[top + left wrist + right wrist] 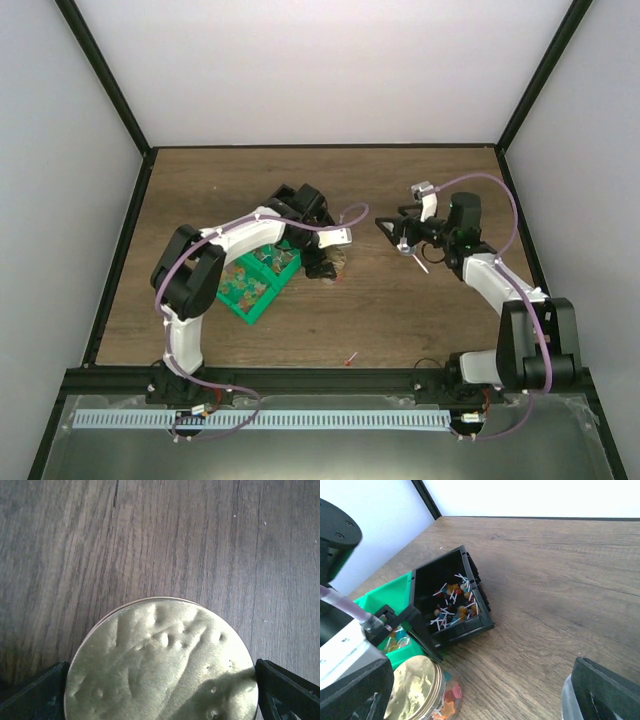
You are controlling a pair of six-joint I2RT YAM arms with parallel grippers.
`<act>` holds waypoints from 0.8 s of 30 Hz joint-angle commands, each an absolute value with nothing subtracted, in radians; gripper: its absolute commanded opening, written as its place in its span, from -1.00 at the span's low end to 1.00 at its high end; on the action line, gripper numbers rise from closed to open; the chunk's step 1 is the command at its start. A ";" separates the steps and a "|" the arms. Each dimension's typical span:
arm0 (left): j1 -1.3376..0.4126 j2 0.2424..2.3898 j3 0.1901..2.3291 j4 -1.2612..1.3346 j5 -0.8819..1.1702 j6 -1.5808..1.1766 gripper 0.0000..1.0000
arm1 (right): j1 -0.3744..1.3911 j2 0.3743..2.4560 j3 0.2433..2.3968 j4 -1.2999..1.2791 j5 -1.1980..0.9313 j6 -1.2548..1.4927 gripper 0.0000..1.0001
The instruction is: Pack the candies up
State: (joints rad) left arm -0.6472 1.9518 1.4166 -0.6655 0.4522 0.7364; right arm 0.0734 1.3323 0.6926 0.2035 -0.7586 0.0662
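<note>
left gripper spread wide, straddling gold lid on the jar mid-table, can't tell if its fingers touch the rim; right gripper wide too, nothing seen in it, to the right; candies lie in black bin, more in green bin at left and in jar; probably lid seating: centre on lid, close evenly, press straight down so jar doesn't tip

- Table: dark brown wood, streaked lengthwise grain.
- Lid: gold, dimpled sheen.
- Tray: bright green.
- Bin: black.
- Candies: mixed orange, red, blue, white.
- Arms: white links, black joints.
- Cables: lilac.
</note>
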 commanded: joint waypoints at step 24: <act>-0.617 1.844 1.209 -0.792 0.458 0.966 0.80 | 0.632 1.431 0.250 0.991 -0.505 -0.003 0.99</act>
